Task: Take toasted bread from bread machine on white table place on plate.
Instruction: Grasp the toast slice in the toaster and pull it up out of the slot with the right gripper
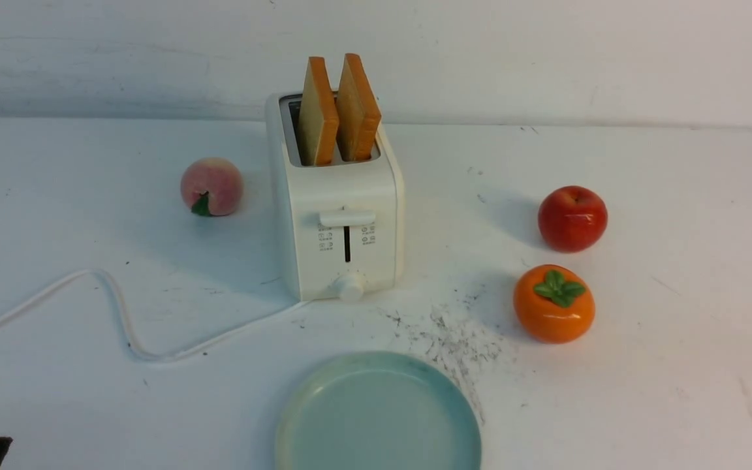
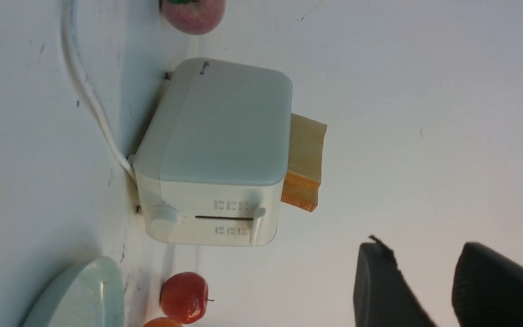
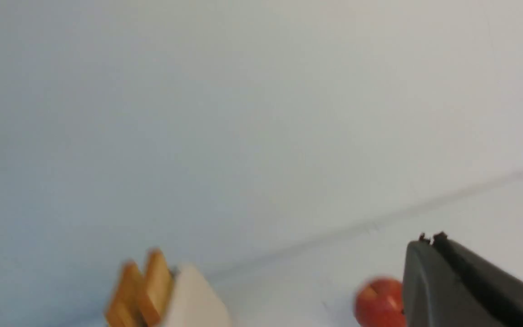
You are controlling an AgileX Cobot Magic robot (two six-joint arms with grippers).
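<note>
Two toast slices (image 1: 335, 111) stand upright in the slots of the cream-white toaster (image 1: 340, 215). Their upper halves rise well above its top, which I think gives the fingers a free edge to pinch. The pale teal plate (image 1: 376, 418) lies on the white counter (image 1: 676, 196) in front of the toaster, on the robot's side, with nothing on it. It seems placed there so that the way from slot to plate is short. A peach (image 1: 211, 186) sits to the left, and a red apple (image 1: 572, 218) and a persimmon (image 1: 553, 303) sit to the right, all clear of that way. The white cord (image 1: 121, 313) runs off to the left. The left fingers (image 2: 379, 290) are parted with only air between them, holding nothing and well apart from the toaster. The right fingers (image 3: 452, 286) are pressed together on nothing, high up and away from the bread. In my judgement no slice is taken yet, and the right ones must open before any grasp.
</note>
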